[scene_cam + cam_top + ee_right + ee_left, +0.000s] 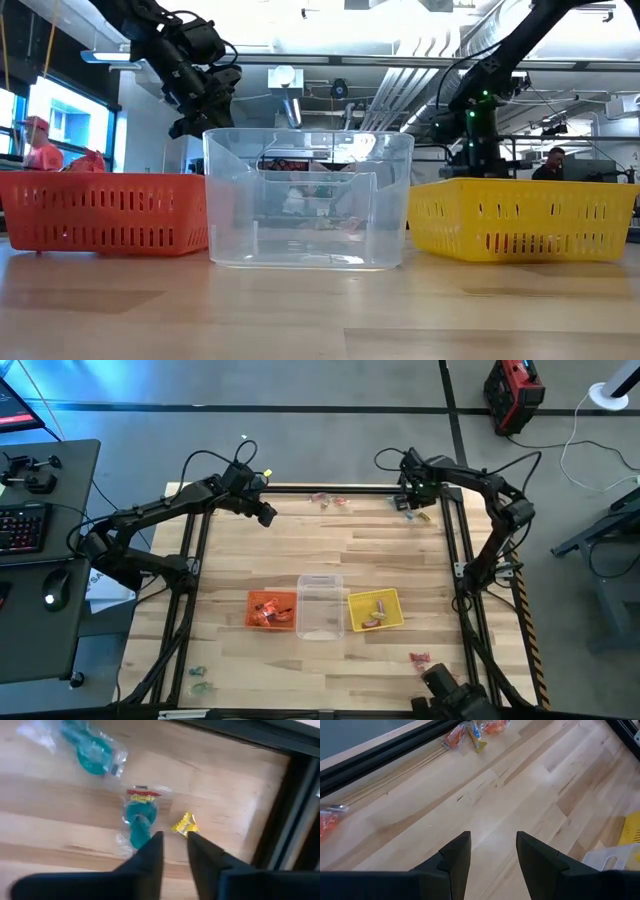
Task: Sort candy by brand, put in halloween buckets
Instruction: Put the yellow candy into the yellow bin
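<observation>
Three buckets stand in a row near the table's near edge: orange (271, 610) holding red-orange sweets, clear (320, 606), and yellow (375, 610) holding pink ones. My right gripper (174, 839) is low at the far right corner, fingers narrowly open. Its tips point at a teal-wrapped sweet (138, 819) and a tiny yellow one (184, 825) on the wood, with a second teal sweet (92, 751) beyond. My left gripper (492, 842) hangs open above bare wood left of centre, and red-orange sweets (470, 731) lie ahead by the far rail. My right gripper comes at the sweets nearly straight down from above. One fingertip (155, 842) overlaps the teal sweet's nearer end (139, 836) and the other (196, 842) stands just short of the yellow sweet. I cannot tell whether either one touches.
More sweets lie at the middle of the far edge (331, 501), near the right front corner (418, 657) and at the left front corner (199, 680). A black frame rail (280, 815) runs close beside the right gripper. People show in the room behind the table (40, 140).
</observation>
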Available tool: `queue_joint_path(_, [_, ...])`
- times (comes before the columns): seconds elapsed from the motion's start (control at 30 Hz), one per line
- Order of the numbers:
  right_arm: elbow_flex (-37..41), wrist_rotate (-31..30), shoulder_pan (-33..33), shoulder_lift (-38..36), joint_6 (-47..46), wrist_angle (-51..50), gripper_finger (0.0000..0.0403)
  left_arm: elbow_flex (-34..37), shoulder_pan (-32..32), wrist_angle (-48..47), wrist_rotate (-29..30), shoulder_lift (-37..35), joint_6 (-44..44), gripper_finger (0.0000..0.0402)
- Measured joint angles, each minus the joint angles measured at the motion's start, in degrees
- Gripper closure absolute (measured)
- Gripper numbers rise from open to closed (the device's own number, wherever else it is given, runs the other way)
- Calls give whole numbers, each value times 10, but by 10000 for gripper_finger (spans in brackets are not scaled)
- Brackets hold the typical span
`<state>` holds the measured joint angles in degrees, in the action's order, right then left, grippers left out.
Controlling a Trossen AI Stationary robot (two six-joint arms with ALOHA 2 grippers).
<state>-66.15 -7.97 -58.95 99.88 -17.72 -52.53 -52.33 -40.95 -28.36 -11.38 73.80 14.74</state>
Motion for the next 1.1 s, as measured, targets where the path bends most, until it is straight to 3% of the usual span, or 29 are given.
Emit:
queue_joint_path(0.23, [21, -3, -22, 0, 17, -9, 191, 0, 0, 0, 0, 0, 2, 255])
queue_joint_path(0.4, [22, 16, -18, 0, 45, -6, 175, 0, 0, 0, 0, 0, 2, 255])
queue_joint_path(0.5, [22, -5, -18, 2, 3, -3, 184, 0, 0, 0, 0, 0, 3, 255])
queue_joint_path(0.7, [22, 25, -26, 33, -18, -1, 216, 0, 1, 0, 0, 0, 12, 255])
queue_joint_path(0.9, [19, -5, -16, 46, -41, 1, 258, 0, 1, 0, 0, 0, 13, 255])
queue_joint_path(1.1, [19, -7, -16, 51, -33, 0, 352, 0, 1, 0, -1, 0, 16, 255])
